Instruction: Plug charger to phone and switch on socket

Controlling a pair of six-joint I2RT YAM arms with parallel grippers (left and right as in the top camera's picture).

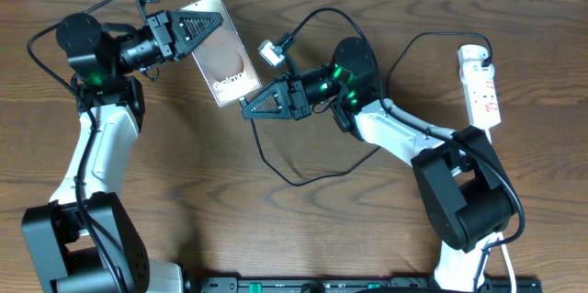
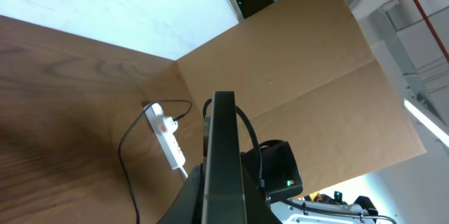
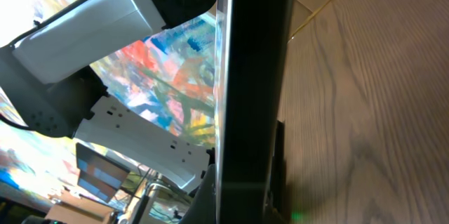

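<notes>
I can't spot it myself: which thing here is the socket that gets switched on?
Seen from overhead, go to the right edge of the wooden table, just past the right arm. There lies the power strip: a long white bar with small red marks, which nothing else there has.

Your overhead view is evenly and softly lit, with a pale sheen on the phone [image 1: 225, 59] just ahead of the left gripper [image 1: 220, 17]. Up-left of that gripper, its wrist view blows out white. In both wrist views the phone's edge looms dark and blurred, with oversaturated colour beside it at the right gripper [image 1: 244, 106].
</notes>
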